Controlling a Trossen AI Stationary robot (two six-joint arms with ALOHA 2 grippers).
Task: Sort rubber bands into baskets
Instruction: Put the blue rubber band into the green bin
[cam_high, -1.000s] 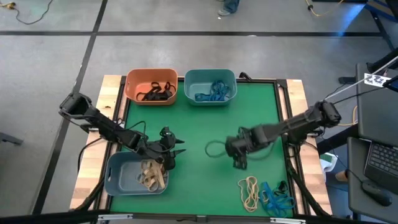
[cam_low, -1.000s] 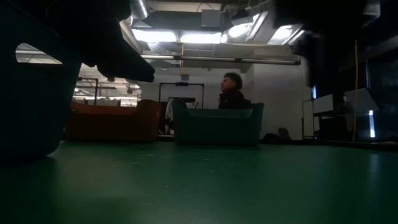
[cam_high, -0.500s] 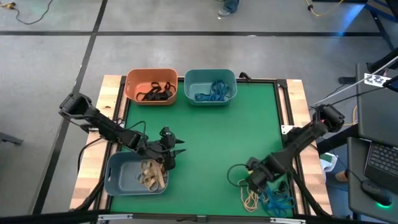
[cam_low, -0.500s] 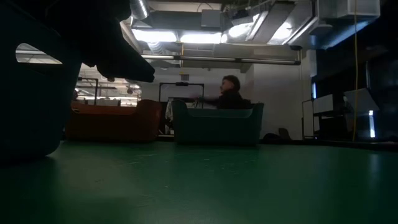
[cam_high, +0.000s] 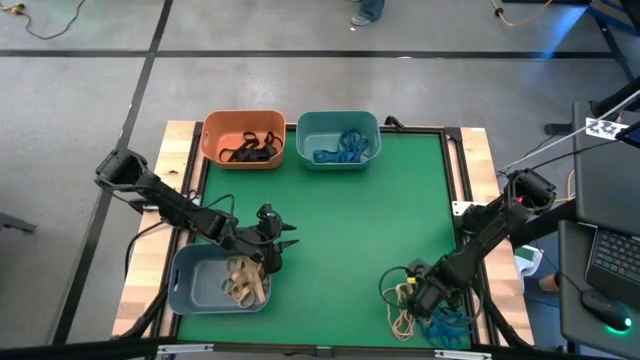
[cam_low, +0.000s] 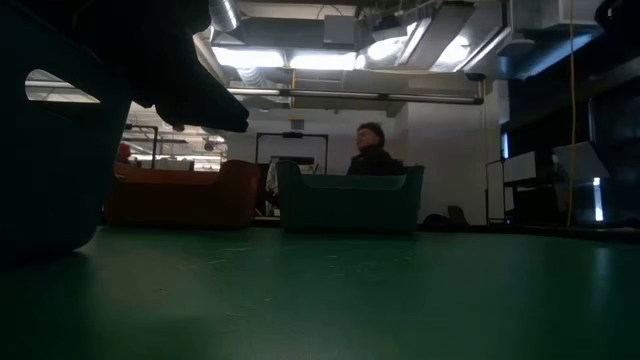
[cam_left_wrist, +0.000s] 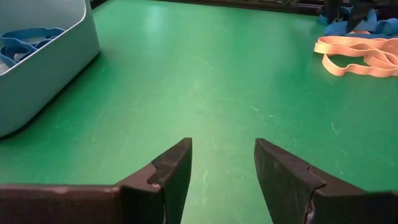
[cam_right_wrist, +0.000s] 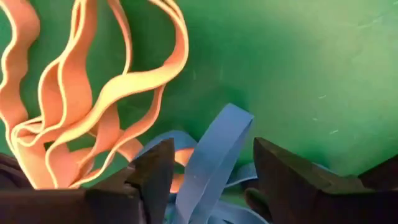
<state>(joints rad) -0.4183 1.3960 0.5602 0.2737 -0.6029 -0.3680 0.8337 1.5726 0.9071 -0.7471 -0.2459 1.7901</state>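
Observation:
Loose rubber bands lie at the mat's near right: tan ones (cam_high: 402, 312) and blue ones (cam_high: 447, 323). My right gripper (cam_high: 414, 297) points down over them, open. In its wrist view a raised blue band loop (cam_right_wrist: 214, 158) stands between its fingers, beside the tan bands (cam_right_wrist: 93, 106); I cannot tell whether they touch it. My left gripper (cam_high: 277, 246) waits open over the mat (cam_left_wrist: 222, 168), by the grey-blue basket (cam_high: 200, 285) holding tan bands. The orange basket (cam_high: 243, 138) holds black bands and the teal basket (cam_high: 338, 138) blue ones.
The middle of the green mat (cam_high: 350, 215) is bare. A black frame rail (cam_high: 462, 180) and wooden border run along the table's right side. A black cable loop (cam_high: 392, 280) trails by my right gripper. In the low view a person (cam_low: 372, 152) shows behind the teal basket (cam_low: 350, 200).
My right gripper has gone from the middle of the mat toward the near right corner and down onto the loose pile of bands, rolling about its own axis as it went. Its cable loop has trailed along with it.

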